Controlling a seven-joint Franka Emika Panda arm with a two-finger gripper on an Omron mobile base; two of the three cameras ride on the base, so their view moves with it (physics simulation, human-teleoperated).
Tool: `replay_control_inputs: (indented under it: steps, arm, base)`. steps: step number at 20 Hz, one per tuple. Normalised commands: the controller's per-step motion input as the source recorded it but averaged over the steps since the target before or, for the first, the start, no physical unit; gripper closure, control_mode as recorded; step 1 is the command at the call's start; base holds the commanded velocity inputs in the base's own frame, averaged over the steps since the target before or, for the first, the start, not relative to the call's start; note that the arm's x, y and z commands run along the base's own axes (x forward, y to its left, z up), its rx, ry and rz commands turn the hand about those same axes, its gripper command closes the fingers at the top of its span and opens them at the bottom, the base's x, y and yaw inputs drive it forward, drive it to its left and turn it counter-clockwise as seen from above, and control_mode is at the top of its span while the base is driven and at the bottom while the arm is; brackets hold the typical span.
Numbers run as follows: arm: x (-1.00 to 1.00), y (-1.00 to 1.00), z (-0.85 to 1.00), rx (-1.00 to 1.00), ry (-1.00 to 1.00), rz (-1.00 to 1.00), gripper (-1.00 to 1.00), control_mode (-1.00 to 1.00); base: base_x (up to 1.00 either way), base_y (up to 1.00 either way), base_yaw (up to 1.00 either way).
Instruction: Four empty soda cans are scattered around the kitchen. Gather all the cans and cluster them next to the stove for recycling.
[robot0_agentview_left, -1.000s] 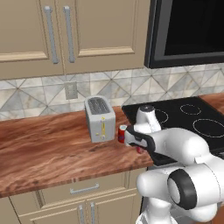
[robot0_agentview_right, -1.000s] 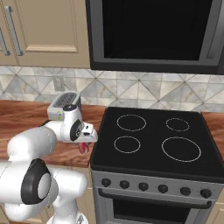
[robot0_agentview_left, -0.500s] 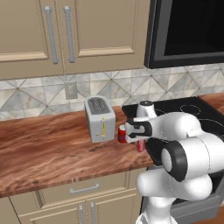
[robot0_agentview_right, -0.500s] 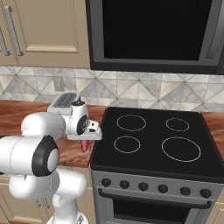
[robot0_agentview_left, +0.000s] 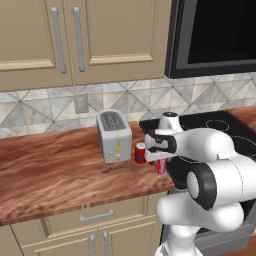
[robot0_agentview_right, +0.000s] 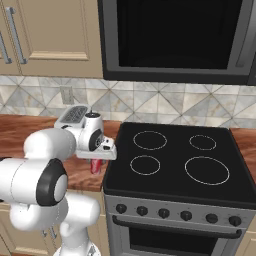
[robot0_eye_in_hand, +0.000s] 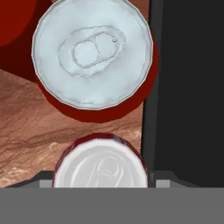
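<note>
The end effector (robot0_agentview_left: 161, 159) hangs over the counter (robot0_agentview_left: 55, 170) just left of the stove (robot0_agentview_right: 200, 170), closed on a red soda can (robot0_agentview_left: 161, 166) held upright. In the hand view this held can (robot0_eye_in_hand: 101, 165) sits between the finger tips, beside the stove's black edge. A second red can (robot0_agentview_left: 140, 153) stands just left, near the toaster (robot0_agentview_left: 114, 135)

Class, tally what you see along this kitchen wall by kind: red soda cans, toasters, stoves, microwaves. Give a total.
Red soda cans: 3
Toaster: 1
Stove: 1
Microwave: 1
Total: 6
</note>
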Motion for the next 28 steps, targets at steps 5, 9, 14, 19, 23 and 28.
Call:
replay_control_inputs:
  steps: [5, 9, 14, 19, 23, 28]
  arm:
    - [-0.17, 0.11, 0.14, 0.06, 0.0, 0.0, -1.0, -1.0]
    - [-0.04, 0.19, 0.28, 0.0, 0.0, -0.01, -1.0, -1.0]
    - [-0.23, 0.21, 0.62, 0.0, -0.01, -0.03, -1.0, -1.0]
    - [-0.68, 0.48, 0.77, 0.0, -0.04, 0.0, -1.0, -1.0]
    - [-0.63, 0.42, 0.62, 0.0, -0.02, 0.0, -1.0, -1.0]
    - [-0.66, 0.14, 0.08, 0.0, -0.01, 0.0, -1.0, -1.0]
  base:
    - [0.0, 0.0, 0.0]
    - [0.0, 0.0, 0.0]
    - [0.0, 0.0, 0.0]
    - [0.0, 0.0, 0.0]
    - [0.0, 0.0, 0.0]
    - [0.0, 0.0, 0.0]
